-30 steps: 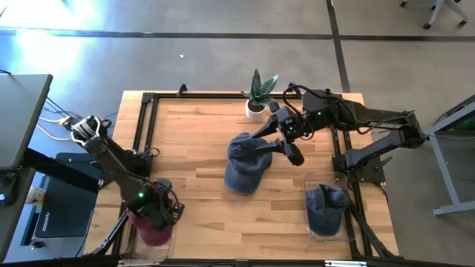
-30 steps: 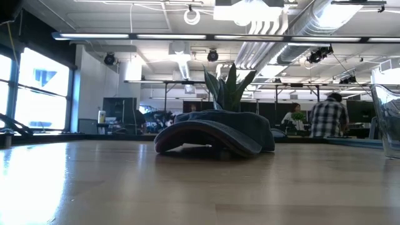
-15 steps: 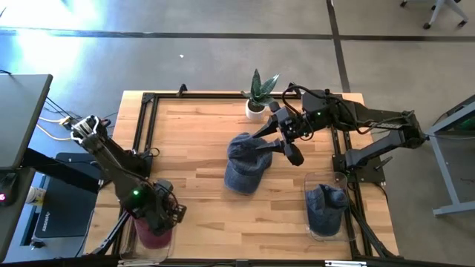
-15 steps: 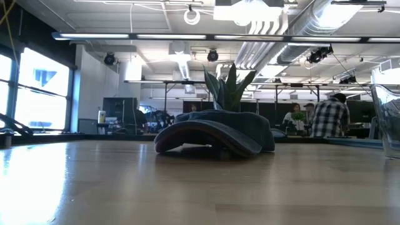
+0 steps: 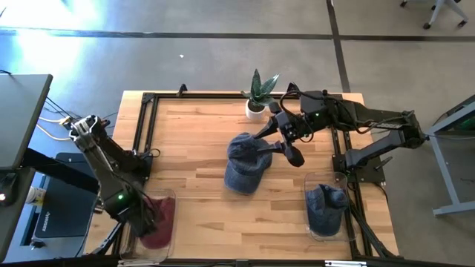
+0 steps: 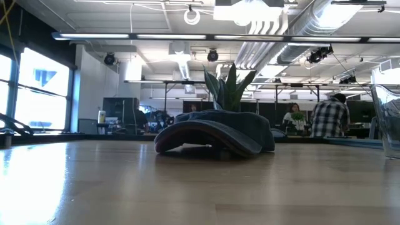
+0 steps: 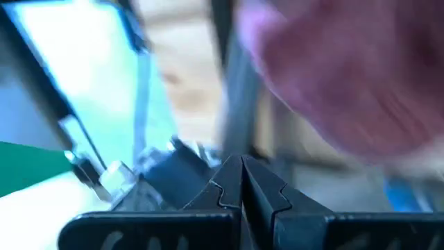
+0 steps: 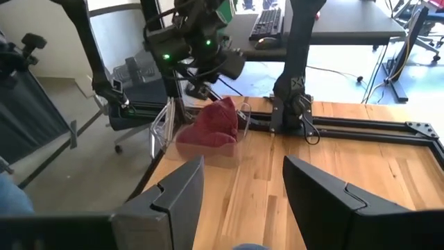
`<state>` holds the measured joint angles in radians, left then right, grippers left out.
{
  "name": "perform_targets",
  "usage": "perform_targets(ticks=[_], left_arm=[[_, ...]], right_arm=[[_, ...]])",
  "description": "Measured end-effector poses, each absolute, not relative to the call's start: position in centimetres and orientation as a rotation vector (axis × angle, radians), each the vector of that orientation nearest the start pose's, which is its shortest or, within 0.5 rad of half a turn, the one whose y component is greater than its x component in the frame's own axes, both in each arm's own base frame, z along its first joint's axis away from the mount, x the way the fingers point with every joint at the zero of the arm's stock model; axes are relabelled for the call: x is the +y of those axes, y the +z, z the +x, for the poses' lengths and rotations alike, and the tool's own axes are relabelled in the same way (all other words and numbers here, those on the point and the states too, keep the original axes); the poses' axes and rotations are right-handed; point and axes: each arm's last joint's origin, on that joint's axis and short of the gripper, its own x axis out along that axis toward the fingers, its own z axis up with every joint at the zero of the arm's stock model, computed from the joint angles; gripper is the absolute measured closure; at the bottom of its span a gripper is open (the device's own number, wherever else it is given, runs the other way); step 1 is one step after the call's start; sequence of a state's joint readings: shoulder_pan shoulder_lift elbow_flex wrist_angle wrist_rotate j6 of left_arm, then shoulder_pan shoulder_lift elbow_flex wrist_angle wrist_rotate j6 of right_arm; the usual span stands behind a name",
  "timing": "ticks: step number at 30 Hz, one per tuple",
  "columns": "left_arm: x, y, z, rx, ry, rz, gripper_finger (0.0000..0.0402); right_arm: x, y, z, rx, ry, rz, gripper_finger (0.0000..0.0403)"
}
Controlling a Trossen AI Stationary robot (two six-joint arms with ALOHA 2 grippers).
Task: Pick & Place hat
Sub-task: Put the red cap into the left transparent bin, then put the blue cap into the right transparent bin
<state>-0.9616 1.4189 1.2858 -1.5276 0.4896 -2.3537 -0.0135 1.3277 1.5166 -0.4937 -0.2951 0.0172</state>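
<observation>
A blue hat (image 5: 243, 167) lies brim-down on the middle of the wooden table, also in the low view (image 6: 215, 134). My right gripper (image 5: 278, 146) hangs high over its right side, open and with nothing between its fingers (image 8: 243, 184). A maroon hat (image 5: 158, 220) lies in a clear bin (image 5: 172, 199) at the table's near left corner. My left gripper (image 5: 141, 219) is over the bin's left side, beside the maroon hat (image 7: 347, 76), and is shut on nothing (image 7: 241, 182).
A second blue hat (image 5: 326, 204) sits in a clear bin (image 5: 310, 222) at the near right corner. A potted plant (image 5: 257, 95) stands at the far edge behind the blue hat. A black frame (image 5: 145, 126) runs around the table. People sit in the room beyond.
My left gripper has risen and swung toward the table's left edge, off the top of the maroon hat, turning as it went and staying shut. The maroon hat stays in its bin and shows more fully now. My right gripper has kept its place.
</observation>
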Motion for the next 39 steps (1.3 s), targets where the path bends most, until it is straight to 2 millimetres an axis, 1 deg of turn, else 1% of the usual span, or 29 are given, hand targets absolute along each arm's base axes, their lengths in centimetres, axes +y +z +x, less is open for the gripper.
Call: perform_targets(ticks=[1, 4, 12, 16, 18, 23, 28, 30, 34, 37, 39], left_arm=[[-18.8, 29.7, 11.3, 1.77, 1.314, -1.002, 0.0401], [-18.4, 28.7, 11.2, 1.752, 1.364, -0.964, 0.0401], [-17.7, 25.9, 10.8, 1.723, 1.41, -0.88, 0.0401], [-17.5, 24.4, 10.6, 1.738, 1.405, -0.862, 0.0401], [-17.7, 23.9, 10.8, 1.72, 1.365, -0.883, 0.0401], [-17.9, 23.4, 11.5, 1.582, 1.239, -0.897, 0.0401], [-17.8, 23.1, 11.8, 1.495, 1.199, -0.858, 0.0401], [-17.9, 22.5, 11.8, 1.491, 1.193, -0.839, 0.0401], [-17.9, 21.1, 11.3, 1.485, 1.175, -0.811, 0.0401], [-17.8, 21.2, 11.4, 1.485, 1.177, -0.813, 0.0401], [-18.1, 21.9, 11.6, 1.485, 1.16, -0.831, 0.0401]], right_arm=[[0.5, 43.6, 27.7, 0.307, 0.277, 0.064, 0.021], [0.5, 43.6, 27.7, 0.308, 0.277, 0.062, 0.021], [0.5, 43.6, 27.7, 0.309, 0.279, 0.071, 0.021], [0.5, 43.6, 27.7, 0.309, 0.278, 0.075, 0.021], [0.5, 43.6, 27.7, 0.311, 0.276, 0.091, 0.021], [0.5, 43.6, 27.7, 0.315, 0.27, 0.124, 0.021], [0.4, 43.8, 27.8, 0.295, 0.26, 0.139, 0.021], [0.4, 43.9, 27.8, 0.283, 0.26, 0.138, 0.021], [0.4, 44.1, 27.9, 0.264, 0.256, 0.166, 0.021], [0.4, 44.1, 27.9, 0.264, 0.256, 0.169, 0.021], [0.4, 44.1, 27.9, 0.264, 0.255, 0.17, 0.021]])
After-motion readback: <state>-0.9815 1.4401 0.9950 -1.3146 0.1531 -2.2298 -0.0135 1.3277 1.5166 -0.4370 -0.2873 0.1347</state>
